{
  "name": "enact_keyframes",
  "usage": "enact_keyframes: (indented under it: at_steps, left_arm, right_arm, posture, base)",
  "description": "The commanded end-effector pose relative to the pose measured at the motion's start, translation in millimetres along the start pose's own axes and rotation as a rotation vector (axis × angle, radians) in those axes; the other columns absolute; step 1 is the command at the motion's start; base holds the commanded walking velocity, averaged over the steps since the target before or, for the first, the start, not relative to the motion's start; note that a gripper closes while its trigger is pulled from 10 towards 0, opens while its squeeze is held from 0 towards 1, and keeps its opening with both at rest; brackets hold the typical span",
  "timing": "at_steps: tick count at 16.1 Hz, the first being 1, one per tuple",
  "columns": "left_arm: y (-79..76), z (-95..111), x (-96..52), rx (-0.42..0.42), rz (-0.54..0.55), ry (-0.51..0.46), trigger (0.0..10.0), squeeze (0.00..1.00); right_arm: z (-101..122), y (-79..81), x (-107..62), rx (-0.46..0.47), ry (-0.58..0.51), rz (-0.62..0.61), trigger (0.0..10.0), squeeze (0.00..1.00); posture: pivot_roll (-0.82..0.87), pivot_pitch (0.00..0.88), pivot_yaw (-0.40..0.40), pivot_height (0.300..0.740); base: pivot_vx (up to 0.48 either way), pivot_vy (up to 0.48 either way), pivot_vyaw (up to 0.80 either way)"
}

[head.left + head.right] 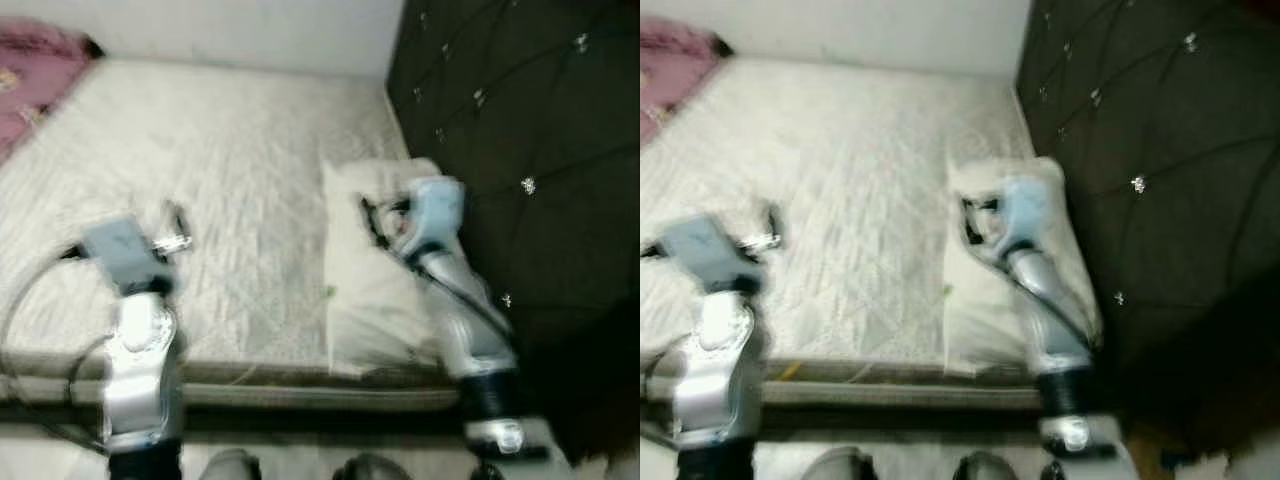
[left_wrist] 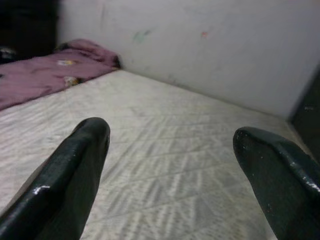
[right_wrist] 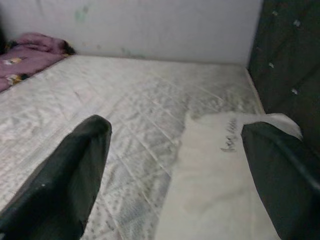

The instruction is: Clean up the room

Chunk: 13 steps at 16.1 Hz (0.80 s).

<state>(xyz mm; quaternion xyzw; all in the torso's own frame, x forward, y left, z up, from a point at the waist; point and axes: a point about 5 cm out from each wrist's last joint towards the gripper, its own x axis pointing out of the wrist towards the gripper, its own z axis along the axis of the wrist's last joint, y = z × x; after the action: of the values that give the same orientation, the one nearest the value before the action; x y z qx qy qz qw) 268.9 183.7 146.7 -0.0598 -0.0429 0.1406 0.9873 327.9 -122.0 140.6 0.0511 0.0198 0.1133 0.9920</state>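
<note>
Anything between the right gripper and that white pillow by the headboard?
Nothing visible. The right gripper hangs directly over the white pillow, jaws open, with only bare mattress beside it and the dark tufted headboard to its right.

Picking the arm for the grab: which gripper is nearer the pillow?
Right. The right gripper hovers over the pillow by the headboard, fingers open. The left gripper is off to the pillow's left over bare mattress, also open.
</note>
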Motion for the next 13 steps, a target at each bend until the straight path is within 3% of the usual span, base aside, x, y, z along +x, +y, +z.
enact_keyframes:
  at_steps: [1, 10, 13]
  left_arm:
    - [4.9, 3.7, 2.2, 0.008, 0.019, -0.013, 10.0, 0.0]
    - [2.1, 4.4, 3.6, -0.001, 0.01, -0.019, 10.0, 0.0]
    - [-1.0, 5.8, 2.7, -0.01, -0.007, -0.037, 10.0, 0.0]
  right_arm:
    - [8.4, 8.7, 1.6, 0.006, -0.03, 0.049, 10.0, 0.0]
    - [7.2, 9.4, 1.4, 0.025, -0.03, 0.081, 10.0, 0.0]
    - [4.2, 9.0, 1.4, 0.023, -0.017, 0.089, 10.0, 0.0]
  posture:
    - [-0.03, 0.0, -0.063, 0.74]
    - [-0.03, 0.0, -0.068, 0.74]
    - [-0.03, 0.0, -0.069, 0.74]
  base:
    - [0.0, 0.48, 0.0]
    - [0.0, 0.48, 0.0]
    - [0.0, 0.087, 0.0]
